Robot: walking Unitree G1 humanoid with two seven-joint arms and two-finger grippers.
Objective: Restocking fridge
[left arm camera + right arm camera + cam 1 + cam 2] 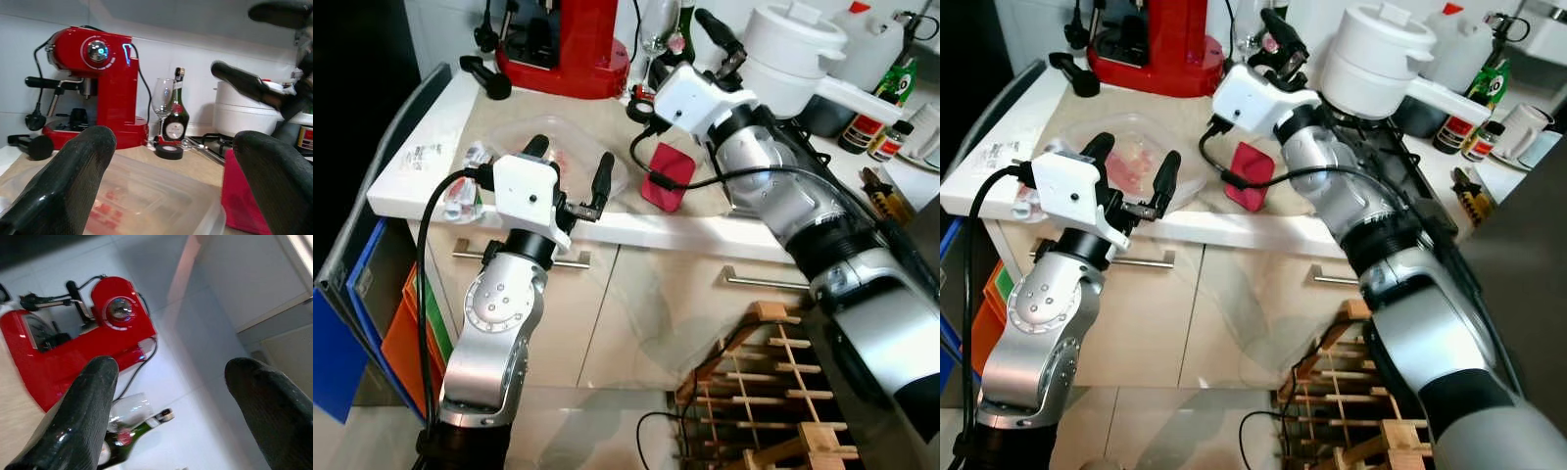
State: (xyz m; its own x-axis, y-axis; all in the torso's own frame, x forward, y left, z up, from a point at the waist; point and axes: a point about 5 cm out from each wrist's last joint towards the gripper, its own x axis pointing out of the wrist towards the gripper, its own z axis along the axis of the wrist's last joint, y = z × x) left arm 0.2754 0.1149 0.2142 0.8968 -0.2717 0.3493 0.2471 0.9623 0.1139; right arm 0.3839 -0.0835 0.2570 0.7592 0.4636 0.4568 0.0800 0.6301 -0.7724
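On the worktop, near the front edge: a clear plastic box with a clear lid, pink and red food inside, maybe meat, too blurry to name. Just behind the left claw, black fingers spread wide and empty, one near each side of the box. Higher and farther back, the right claw, also spread wide and empty, pointing up toward the red coffee machine and the wine glass.

Probably the step now: grabbing the box to carry it to the fridge. Best done slowly. Push the left claw forward until both fingers sit past the box walls, then squeeze softly, since thin plastic bends and slips. Keep the box flat so the food stays put. Mind the red plastic container lying just right of the box.

Other holders: a big white pot with its lid on at the far right, insides hidden. A dark green bottle beside the glass, capped. Small sauce bottles farther right. The glass looks empty.
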